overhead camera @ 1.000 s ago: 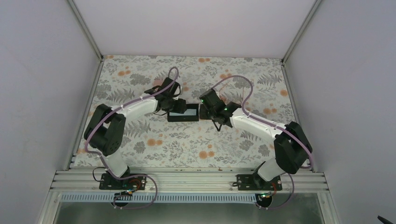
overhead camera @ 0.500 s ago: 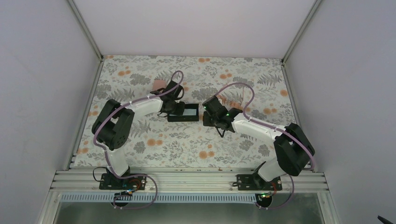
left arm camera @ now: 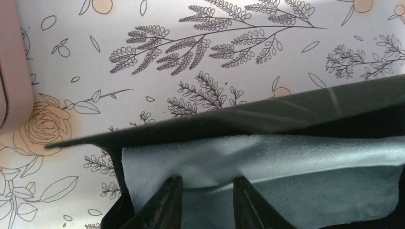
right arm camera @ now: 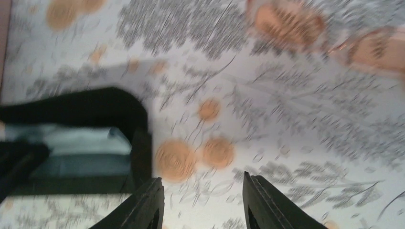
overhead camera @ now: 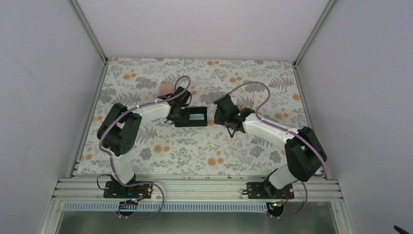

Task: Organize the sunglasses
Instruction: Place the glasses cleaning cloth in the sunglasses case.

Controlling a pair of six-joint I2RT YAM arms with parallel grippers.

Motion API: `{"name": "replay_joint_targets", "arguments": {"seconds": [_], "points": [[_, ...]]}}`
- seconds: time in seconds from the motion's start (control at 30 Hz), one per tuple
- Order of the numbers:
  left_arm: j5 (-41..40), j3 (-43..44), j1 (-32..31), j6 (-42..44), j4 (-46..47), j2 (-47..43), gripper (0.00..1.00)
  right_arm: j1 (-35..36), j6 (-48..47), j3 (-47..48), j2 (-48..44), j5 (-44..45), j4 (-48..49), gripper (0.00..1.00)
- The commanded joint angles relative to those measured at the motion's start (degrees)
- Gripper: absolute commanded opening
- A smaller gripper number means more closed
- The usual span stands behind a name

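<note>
Sunglasses (right arm camera: 286, 21), pale orange-pink, thin-framed, lie ahead of the released right pincer (right arm camera: 201, 180); the left pincer (left arm camera: 206, 181), grip unclear, could drag the light-blue cloth (left arm camera: 286, 167) under it from the black case (left arm camera: 267, 109).

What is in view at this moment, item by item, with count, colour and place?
Black case: one, black, open, mid-table.
Cloth: one, light blue, inside the black case.
Pink case: one, pink, just beyond and left of the black case, partly hidden.
Sunglasses: one pair seen, pale orange-pink, on the table right of the black case, blurred; no dark pair visible.
Table cover: one, white floral with orange blooms, across the table.
Left pincer: one, black, fingers at the cloth; grip unclear.
Right pincer: one, black, open and empty, above the table cover beside the black case.
</note>
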Motion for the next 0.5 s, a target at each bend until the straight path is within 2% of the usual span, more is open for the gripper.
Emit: {"name": "replay_joint_targets", "arguments": {"seconds": [0.0,0.27,0.47], "points": [[-2.47,-1.12,0.04,-2.37,-3.06,0.35,0.29,-5.06,1.01,3.44,0.78,5.57,0.65,0.45],[-0.8,0.13,-0.01,-1.79,-1.3,-6.21,0.46,-13.71,-1.74,4.77,0.41,4.72,1.99,0.47],[-2.43,0.08,-0.01,-3.15,-0.63,-11.05,0.48,-21.83,-3.5,2.67,0.74,2.05,3.73,0.5]]}}
